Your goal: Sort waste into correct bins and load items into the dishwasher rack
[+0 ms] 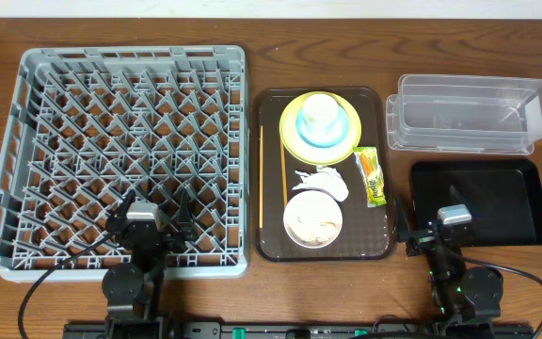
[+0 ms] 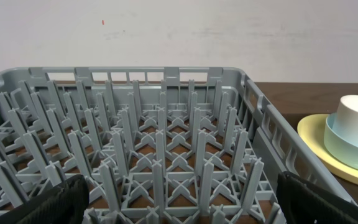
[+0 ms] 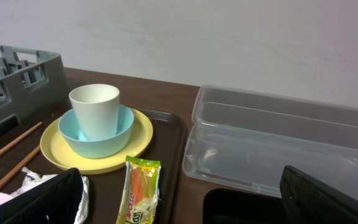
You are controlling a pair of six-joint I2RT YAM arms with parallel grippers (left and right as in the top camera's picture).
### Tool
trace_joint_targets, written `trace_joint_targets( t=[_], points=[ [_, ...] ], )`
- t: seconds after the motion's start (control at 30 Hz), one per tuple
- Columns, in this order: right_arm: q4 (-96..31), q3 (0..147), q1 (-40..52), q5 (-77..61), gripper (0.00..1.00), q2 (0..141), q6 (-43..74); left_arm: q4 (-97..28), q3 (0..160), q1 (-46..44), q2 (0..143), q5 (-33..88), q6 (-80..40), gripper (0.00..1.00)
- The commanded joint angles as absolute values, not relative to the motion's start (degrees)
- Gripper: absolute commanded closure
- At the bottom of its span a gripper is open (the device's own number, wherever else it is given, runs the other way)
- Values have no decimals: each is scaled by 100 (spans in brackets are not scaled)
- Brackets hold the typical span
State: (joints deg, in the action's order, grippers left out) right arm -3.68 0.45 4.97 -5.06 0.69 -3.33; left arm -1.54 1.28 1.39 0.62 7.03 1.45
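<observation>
- Nothing sorted yet. The large grey plastic pegged rack at frame left is bare; the brown serving tray at centre carries everything.
- Likely first step: right claw takes the small green-and-orange snack wrapper at that tray's right edge, the item nearest to it.
- Come straight down and pinch across the narrow width. It lies flat, so the fingertips must reach the tray surface. Stay off the crumpled white tissue just beside it.
- Which bin it goes in, clear plastic tub upper right or glossy black tray lower right, can't tell.
- Right claw: spread wide, empty, over the black tray's lower-left corner.
- Left claw: spread wide, empty, over the rack's lower edge.
</observation>
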Motion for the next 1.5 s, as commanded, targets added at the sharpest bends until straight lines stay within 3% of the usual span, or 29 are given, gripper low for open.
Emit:
trace_joint_targets(
  t=[0.0,0.87,1.17,1.47],
  points=[
    [-390,32,419,-451,1,60,-263,-344,23,115,34,679,139,3],
    [-390,32,419,-451,1,60,-263,-421,355,119,40,744,115,3],
    [-390,32,419,-451,1,60,-263,-1859,2255,119,1055,805,-331,3],
    [-390,32,419,-451,1,60,-263,-4525,5881,119,4156,1922,-331,3]
  ],
)
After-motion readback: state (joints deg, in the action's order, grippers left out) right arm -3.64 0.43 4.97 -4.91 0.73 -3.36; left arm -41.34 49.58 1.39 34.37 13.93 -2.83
